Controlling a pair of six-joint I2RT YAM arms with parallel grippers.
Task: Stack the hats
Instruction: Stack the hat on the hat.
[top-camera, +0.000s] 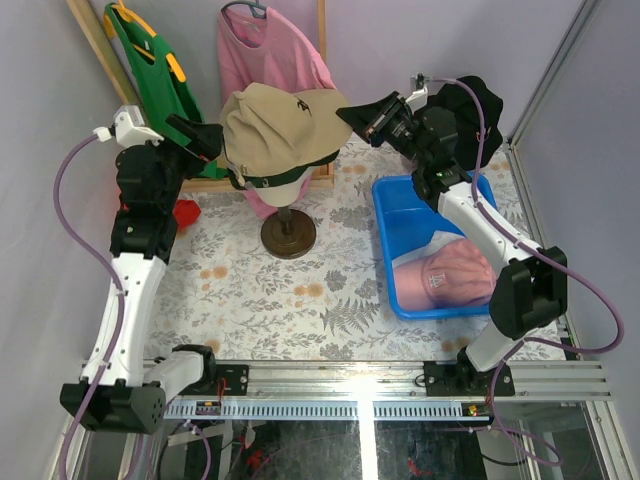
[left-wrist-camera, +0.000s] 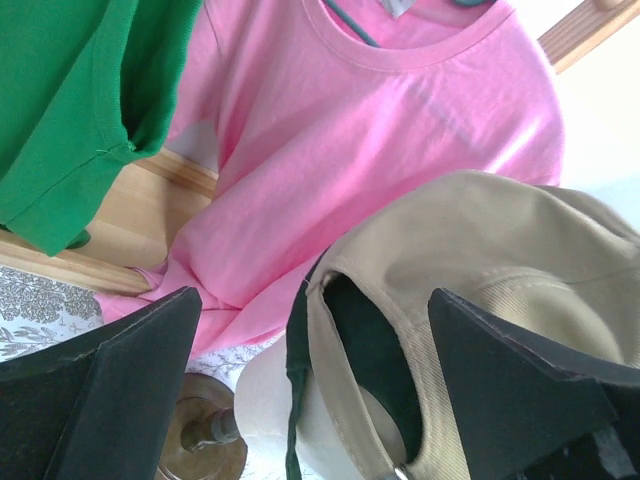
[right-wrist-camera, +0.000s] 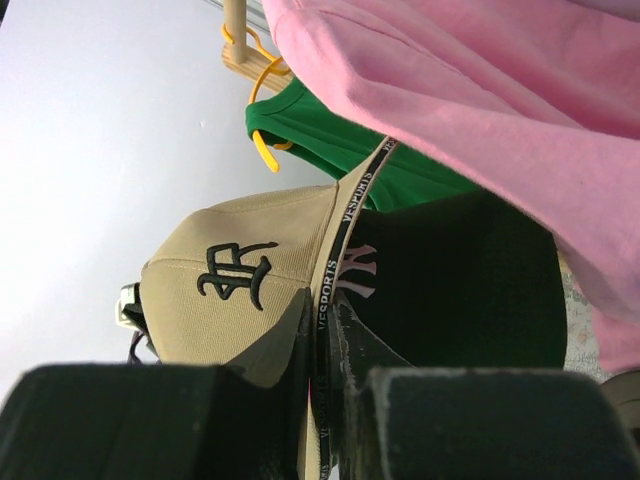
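While the tan cotton baseball cap (top-camera: 280, 120) sits on top of a dark green baseball cap (right-wrist-camera: 470, 280), both piled on the cream egg-shaped mannequin head (left-wrist-camera: 262, 395) at the back of the fern-patterned desk (top-camera: 250, 295), we see the right pincer (right-wrist-camera: 335, 345) closed thin on the tan cap's front edge, at or by its brim. The left pincer (left-wrist-camera: 310, 330) stands wide open with nothing in it. Its fingers sit either side of the cap's rear opening, apart from the cloth. A pink baseball cap (top-camera: 450, 275) lies in the blue plastic bin (top-camera: 395, 205) to the right, well apart from the pile.

We judge these caps light and soft in the crown, which will dent under a pinch, while the brim is stiffer and gives a firm edge. So the brim is the sound place to take hold, with the rear band as a second grip against twisting. A careless pull may drag the green cap off the head.
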